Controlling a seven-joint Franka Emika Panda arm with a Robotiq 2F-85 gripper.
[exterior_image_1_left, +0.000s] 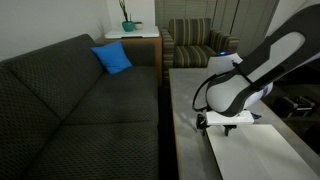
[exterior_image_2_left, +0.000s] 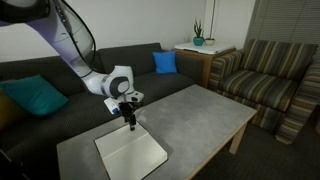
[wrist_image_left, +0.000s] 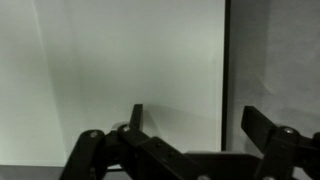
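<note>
One white flat rectangular board (exterior_image_2_left: 132, 152) on one grey table (exterior_image_2_left: 200, 110).
End effector (exterior_image_2_left: 130, 122) above its edge, fingers wide apart, empty.

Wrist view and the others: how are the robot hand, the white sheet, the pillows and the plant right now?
gripper: open, holding nothing, pointing down over the white sheet's edge.
white sheet: lying flat on the table.
blue pillow: propped against the sofa back.
teal pillow: resting on the sofa seat.
plant: standing upright.
</note>
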